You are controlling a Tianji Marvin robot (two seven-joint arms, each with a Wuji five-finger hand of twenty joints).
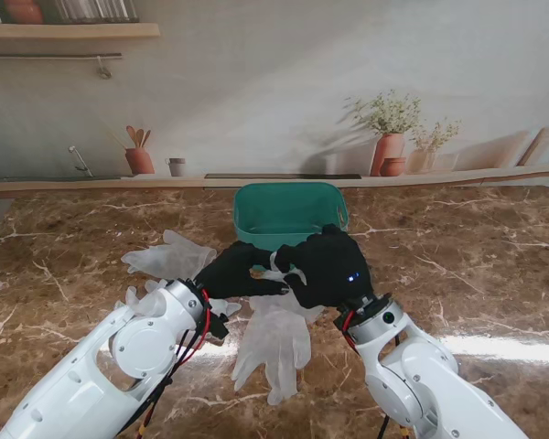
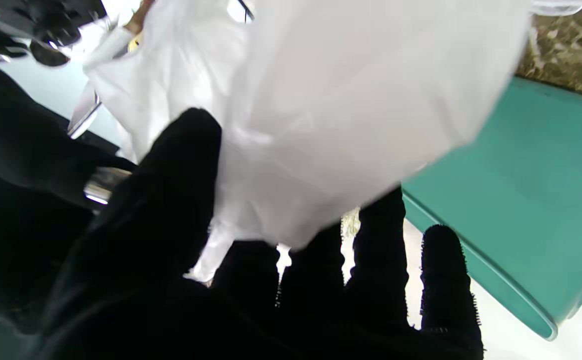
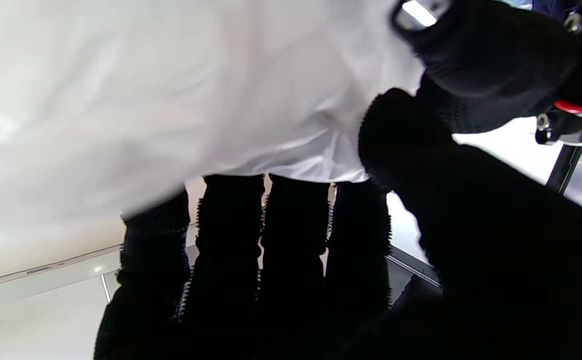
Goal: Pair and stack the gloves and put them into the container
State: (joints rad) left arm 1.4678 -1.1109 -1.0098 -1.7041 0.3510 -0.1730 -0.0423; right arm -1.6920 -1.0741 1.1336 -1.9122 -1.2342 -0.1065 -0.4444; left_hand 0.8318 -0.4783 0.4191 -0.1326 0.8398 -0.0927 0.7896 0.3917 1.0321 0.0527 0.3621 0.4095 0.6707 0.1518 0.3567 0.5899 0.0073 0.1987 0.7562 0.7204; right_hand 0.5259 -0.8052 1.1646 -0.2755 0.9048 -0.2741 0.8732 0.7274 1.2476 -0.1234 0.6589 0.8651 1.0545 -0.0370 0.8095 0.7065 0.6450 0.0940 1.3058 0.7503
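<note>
Both black hands meet just in front of the green container point(image 1: 290, 213). My left hand point(image 1: 241, 271) is closing on, and my right hand point(image 1: 326, 265) pinches, the cuff end of a translucent white glove point(image 1: 276, 340), whose fingers hang toward me. In the left wrist view the glove's film point(image 2: 320, 115) lies between thumb and fingers, with the container's wall point(image 2: 515, 200) beside it. The right wrist view shows the same film point(image 3: 171, 100) pinched under the thumb point(image 3: 400, 130). Another white glove point(image 1: 167, 259) lies flat on the table to the left, partly behind my left arm.
The brown marble table point(image 1: 476, 265) stretches to both sides. A wall with a ledge, painted pots and a shelf stands behind the container. My white forearms point(image 1: 128, 357) rise from the near corners.
</note>
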